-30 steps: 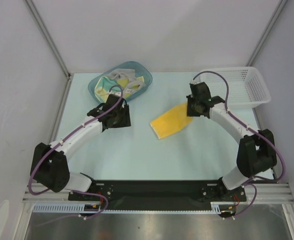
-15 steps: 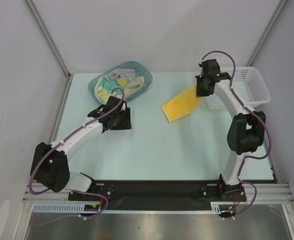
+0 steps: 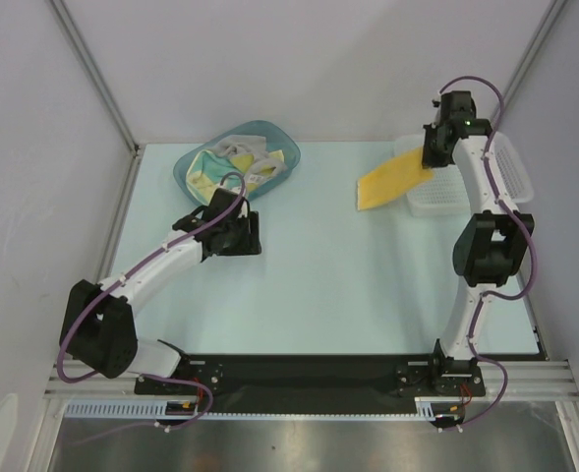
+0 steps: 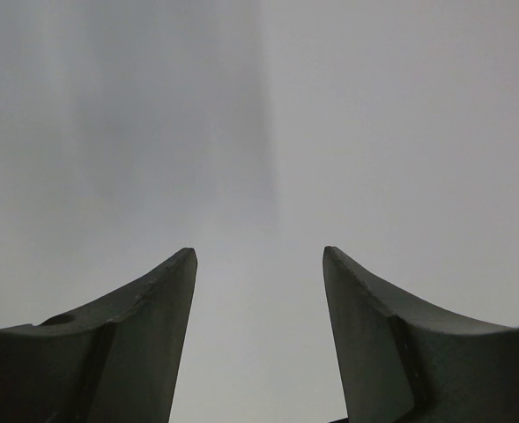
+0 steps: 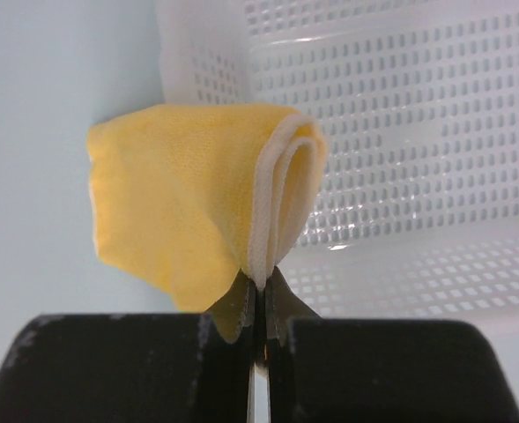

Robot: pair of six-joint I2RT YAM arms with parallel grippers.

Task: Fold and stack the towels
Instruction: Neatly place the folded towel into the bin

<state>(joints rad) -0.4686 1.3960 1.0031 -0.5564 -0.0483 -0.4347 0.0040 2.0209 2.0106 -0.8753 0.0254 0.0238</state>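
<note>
My right gripper (image 3: 433, 157) is shut on a folded bright yellow towel (image 3: 389, 180) and holds it in the air over the left edge of the white mesh basket (image 3: 513, 173). In the right wrist view the towel (image 5: 189, 194) hangs from the shut jaws (image 5: 260, 286) with its white-edged fold showing, partly over the basket (image 5: 400, 132). Several more towels (image 3: 232, 164), yellow and cream with teal, lie crumpled in the teal tub (image 3: 193, 162). My left gripper (image 3: 238, 234) is open and empty, hovering low over the table below the tub; its wrist view shows only bare grey beyond the open fingers (image 4: 259, 264).
The pale table (image 3: 318, 285) has metal strips at its left and right edges. The tub stands at the back left, the basket at the back right. Grey walls close in on three sides.
My right gripper has lifted the yellow towel off the table and carried it back and to the right, up to the basket's edge. The left arm has barely moved.
</note>
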